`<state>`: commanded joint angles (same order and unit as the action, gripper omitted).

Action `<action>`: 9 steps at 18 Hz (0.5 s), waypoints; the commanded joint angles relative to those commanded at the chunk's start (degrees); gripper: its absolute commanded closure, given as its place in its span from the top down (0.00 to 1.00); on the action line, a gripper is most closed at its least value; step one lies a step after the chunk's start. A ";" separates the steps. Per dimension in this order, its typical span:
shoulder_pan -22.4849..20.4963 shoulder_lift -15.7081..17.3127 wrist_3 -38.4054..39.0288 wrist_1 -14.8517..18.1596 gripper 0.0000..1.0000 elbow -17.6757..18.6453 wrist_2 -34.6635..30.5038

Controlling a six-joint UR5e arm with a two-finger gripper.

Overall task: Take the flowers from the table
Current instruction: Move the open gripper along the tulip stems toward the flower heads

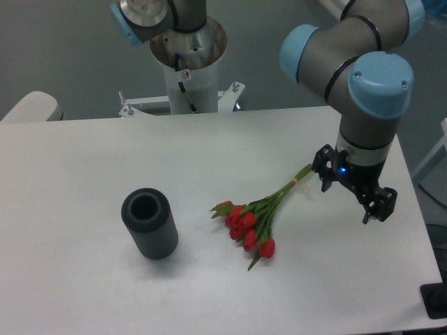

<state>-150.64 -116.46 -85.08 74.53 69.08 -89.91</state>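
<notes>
- Fixed camera view, gripper (pixel 347 193): the two dark fingers stand apart, one at about 10 o'clock of the wrist, near the stem ends only in this view, the other at about 4 o'clock out over the desk. The jaws are spread wide and released; nothing sits between them.
- One finger (pixel 323 169) looks just beside the stem ends of the flowers from this angle, but is well above them. The other finger (pixel 379 204) is clear of any object.
- A small blue light shows on the wrist body above the fingers.
- The flowers (pixel 260 215) lie flat on the desk (pixel 105 293), at about 8 o'clock from the gripper. Their stem ends point toward 2 o'clock, well below the gripper; the blooms lie toward 8 o'clock, away from it.
- Appearance: a small bunch of red tulip heads fanned out at the lower end, on long green stems with leaves, drawn together by a pale tie near the stem ends. The bunch rests unlifted on the desk surface.
- A dark grey ribbed cylinder (pixel 150 225) stands at about 9 o'clock from the blooms, well apart from them, its open mouth facing up toward the camera.
- The arm (pixel 363 91), grey with light blue joint caps, comes down to the gripper from 12 o'clock.
</notes>
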 joint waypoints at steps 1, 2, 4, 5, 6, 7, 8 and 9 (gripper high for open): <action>0.00 0.09 -0.09 0.00 1.00 0.17 -0.17; 0.00 0.09 -0.09 0.00 1.00 0.61 -0.26; -0.09 0.26 -0.26 -0.17 1.00 0.97 -0.18; -0.09 0.26 -0.18 -0.26 1.00 1.31 -0.26; -0.17 0.61 -0.18 -0.44 1.00 2.10 -0.26; -0.61 0.96 -0.26 -0.70 1.00 3.24 0.08; -0.96 1.40 -0.35 -0.88 1.00 4.30 0.17; -0.88 1.49 -0.35 -0.88 1.00 4.57 0.09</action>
<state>-151.52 -114.96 -85.43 73.65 73.65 -89.82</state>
